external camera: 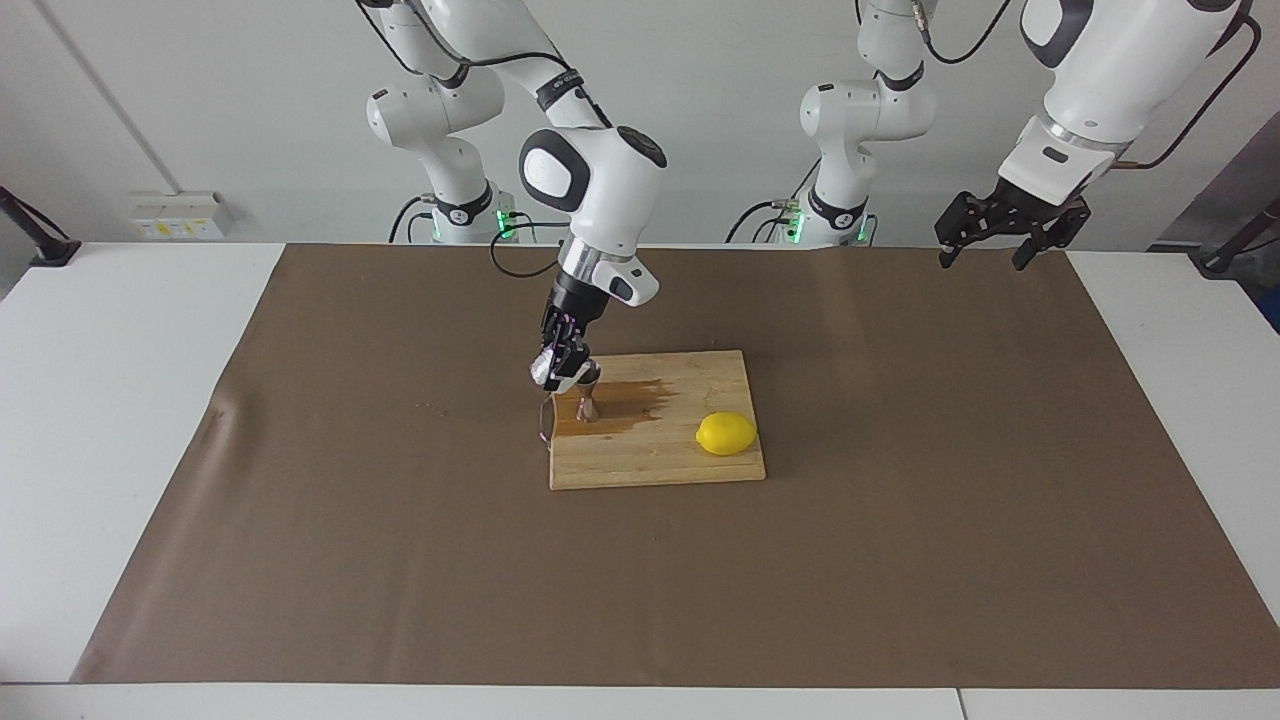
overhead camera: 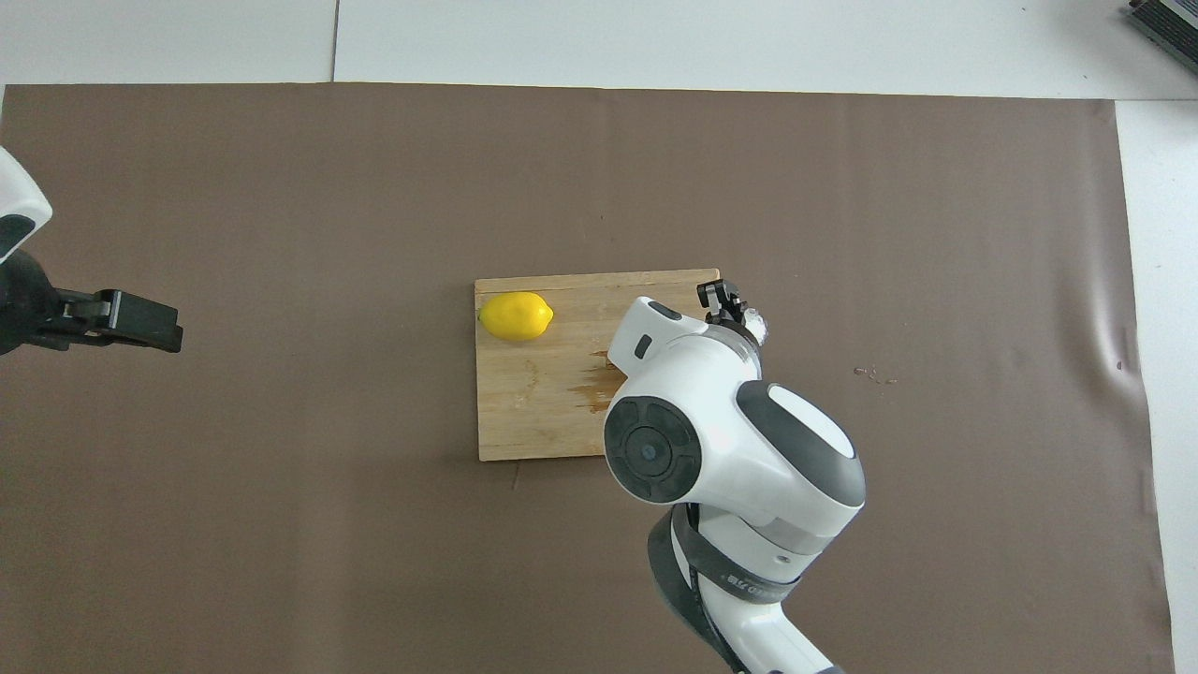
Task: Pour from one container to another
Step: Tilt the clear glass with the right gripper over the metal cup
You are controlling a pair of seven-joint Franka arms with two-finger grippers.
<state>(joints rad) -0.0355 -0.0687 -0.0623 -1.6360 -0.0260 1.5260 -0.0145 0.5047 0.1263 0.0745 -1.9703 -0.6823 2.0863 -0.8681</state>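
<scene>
The clear glass tumbler [external camera: 553,373] is tipped on its side just above the silver jigger [external camera: 588,404], and my right gripper [external camera: 562,368] is shut on it. The jigger stands upright on the wooden cutting board [external camera: 660,460], near the middle of the edge toward the right arm's end. In the overhead view the right arm's wrist hides the jigger; only a bit of the glass tumbler [overhead camera: 754,326] and the right gripper [overhead camera: 728,304] stick out. My left gripper [external camera: 985,245] hangs open and idle, high over the mat's edge at its own end.
A dark wet stain [external camera: 630,400] spreads over the board around the jigger. A yellow lemon [external camera: 726,433] lies on the board toward the left arm's end. A few droplets [overhead camera: 872,375] mark the brown mat [external camera: 400,520] beside the board.
</scene>
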